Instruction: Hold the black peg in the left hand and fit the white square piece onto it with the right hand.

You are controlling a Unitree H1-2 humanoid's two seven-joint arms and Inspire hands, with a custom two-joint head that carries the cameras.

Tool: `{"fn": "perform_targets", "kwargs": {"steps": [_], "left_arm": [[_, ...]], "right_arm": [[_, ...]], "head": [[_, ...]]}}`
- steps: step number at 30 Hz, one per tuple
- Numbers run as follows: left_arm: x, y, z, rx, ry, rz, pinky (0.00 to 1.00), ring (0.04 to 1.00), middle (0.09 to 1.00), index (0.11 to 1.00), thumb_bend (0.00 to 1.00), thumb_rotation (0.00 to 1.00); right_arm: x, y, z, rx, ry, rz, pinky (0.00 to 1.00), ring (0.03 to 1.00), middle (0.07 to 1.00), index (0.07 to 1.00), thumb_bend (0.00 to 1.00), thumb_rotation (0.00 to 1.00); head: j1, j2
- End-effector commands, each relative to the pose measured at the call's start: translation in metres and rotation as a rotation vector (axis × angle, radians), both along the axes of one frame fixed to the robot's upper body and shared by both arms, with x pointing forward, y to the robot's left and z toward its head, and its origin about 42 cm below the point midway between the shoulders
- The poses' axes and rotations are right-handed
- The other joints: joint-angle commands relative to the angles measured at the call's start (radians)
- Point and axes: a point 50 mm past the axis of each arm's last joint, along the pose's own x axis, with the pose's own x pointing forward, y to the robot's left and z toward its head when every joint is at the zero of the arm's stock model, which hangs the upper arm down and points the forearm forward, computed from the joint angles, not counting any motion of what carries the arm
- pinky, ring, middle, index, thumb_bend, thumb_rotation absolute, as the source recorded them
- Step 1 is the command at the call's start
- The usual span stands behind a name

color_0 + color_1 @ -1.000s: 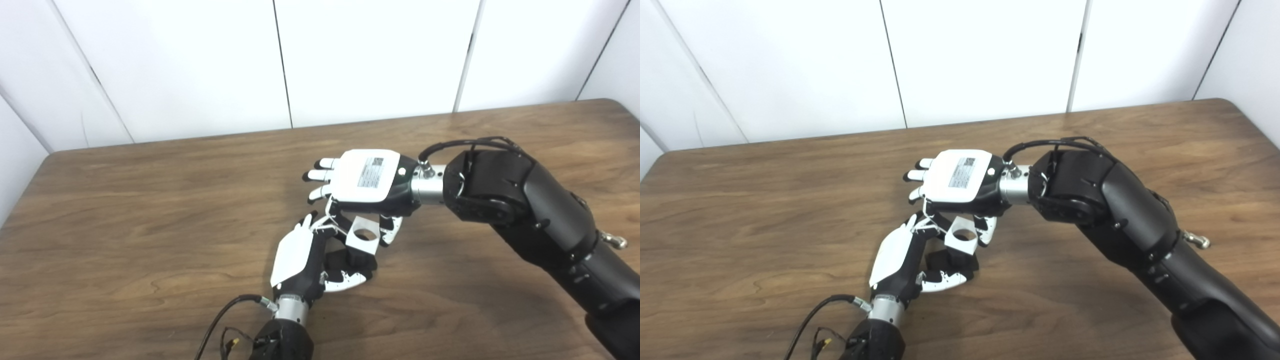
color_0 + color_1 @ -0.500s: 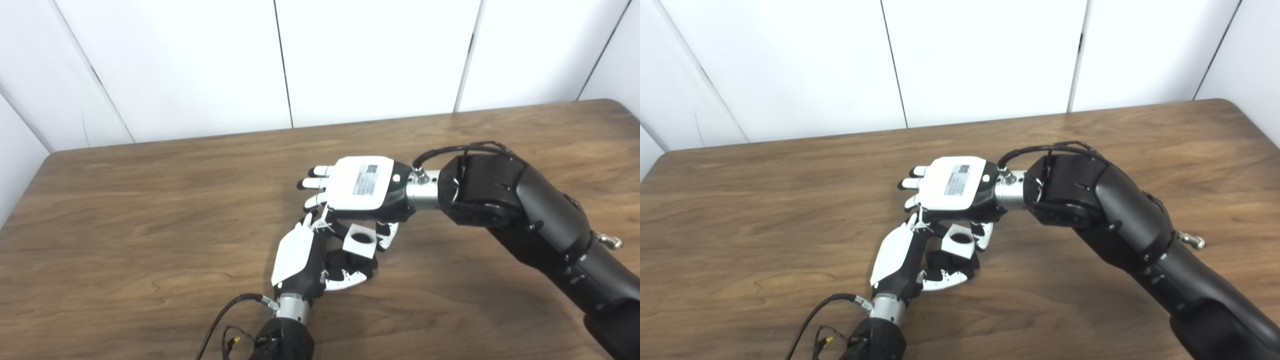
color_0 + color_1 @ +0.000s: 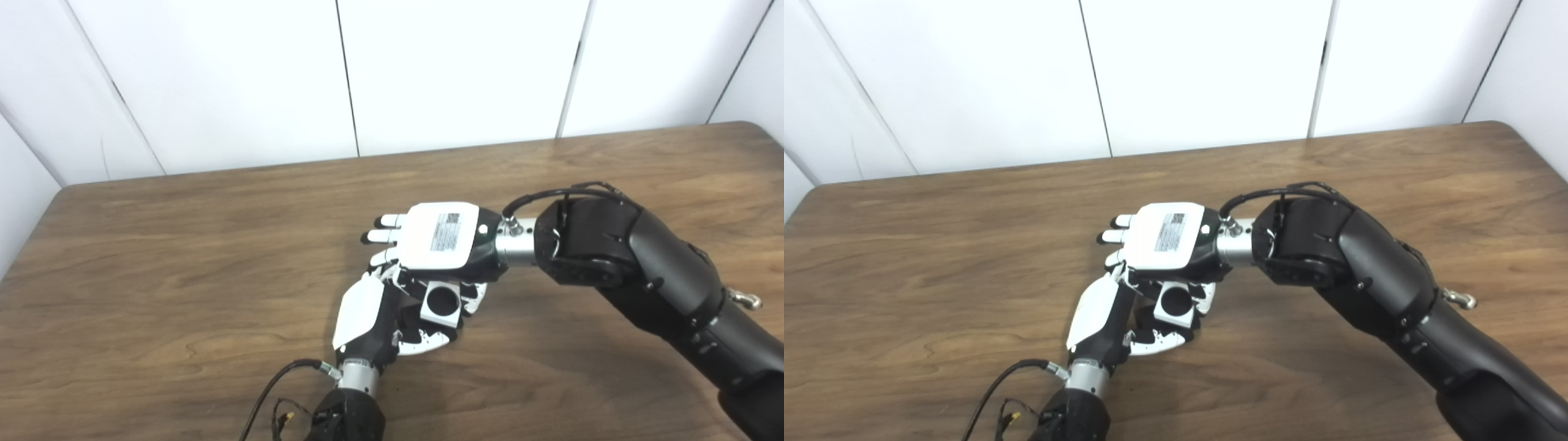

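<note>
My left hand [image 3: 367, 318] rests low on the wooden table [image 3: 153, 257] and is shut on the black peg, which is almost wholly hidden by its fingers and by the white square piece. My right hand [image 3: 438, 239] reaches in from the right, palm down, directly above the left hand. It holds the white square piece [image 3: 441, 301] between thumb and fingers. The piece has a round hole that shows dark inside, and it sits right on top of the left hand's grasp, where the peg is. The piece also shows in the right eye view [image 3: 1176, 303].
The right forearm [image 3: 649, 275] crosses the table's right half. A black cable [image 3: 269, 392] loops by the left wrist near the front edge. White wall panels stand behind the table's far edge [image 3: 392, 156].
My right hand has come down and toward me with the white square piece, from a little above the left hand to right on it. The piece's hole now looks dark. The left hand has stayed put.
</note>
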Motion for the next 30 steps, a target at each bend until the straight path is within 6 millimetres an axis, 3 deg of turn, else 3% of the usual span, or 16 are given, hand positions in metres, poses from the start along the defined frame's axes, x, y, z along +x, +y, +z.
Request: {"fn": "perform_targets", "kwargs": {"steps": [1, 12, 13, 15, 24, 25, 27, 30], "left_arm": [[0.001, 0.002, -0.019, 0.033, 0.082, 0.044, 1.0, 1.0, 0.893, 0.485, 0.52, 0.07], [-0.001, 0.0, -0.017, 0.032, 0.078, 0.051, 1.0, 1.0, 0.889, 0.486, 0.52, 0.07], [-0.001, 0.0, -0.017, 0.032, 0.077, 0.052, 1.0, 1.0, 0.888, 0.487, 0.52, 0.07], [-0.002, 0.0, -0.017, 0.041, 0.077, 0.06, 1.0, 1.0, 0.886, 0.488, 0.52, 0.07], [-0.011, 0.009, -0.014, 0.066, 0.08, 0.073, 1.0, 1.0, 0.885, 0.492, 0.52, 0.08], [-0.012, 0.01, -0.014, 0.068, 0.08, 0.073, 1.0, 1.0, 0.886, 0.567, 0.73, 0.17], [-0.014, 0.013, -0.013, 0.077, 0.084, 0.073, 1.0, 1.0, 0.886, 0.613, 0.81, 0.2], [-0.017, 0.017, -0.013, 0.095, 0.09, 0.07, 1.0, 1.0, 0.886, 0.653, 0.85, 0.23]], "right_arm": [[-0.004, 0.001, 0.015, 0.009, -0.048, 0.042, 1.0, 1.0, 0.899, 0.487, 0.53, 0.15], [0.007, -0.008, 0.007, 0.0, -0.031, -0.009, 1.0, 1.0, 0.892, 0.493, 0.52, 0.15], [0.008, -0.008, 0.007, 0.003, -0.029, -0.013, 1.0, 1.0, 0.886, 0.56, 0.75, 0.21], [0.009, -0.009, 0.008, 0.012, -0.029, -0.027, 1.0, 1.0, 0.876, 0.602, 0.88, 0.25], [0.015, -0.008, 0.007, 0.037, -0.026, -0.053, 1.0, 1.0, 0.867, 0.642, 0.97, 0.27], [0.015, -0.007, 0.006, 0.041, -0.025, -0.054, 1.0, 1.0, 0.866, 0.642, 0.98, 0.27], [0.016, -0.007, 0.005, 0.047, -0.023, -0.06, 1.0, 1.0, 0.869, 0.642, 0.97, 0.27], [0.017, -0.006, 0.003, 0.057, -0.021, -0.066, 1.0, 1.0, 0.87, 0.642, 0.97, 0.27]], "head": [[-0.001, 0.001], [0.016, 0.005], [0.016, 0.005], [0.027, 0.01], [0.047, 0.019], [0.046, 0.02], [0.044, 0.024], [0.043, 0.026]]}}
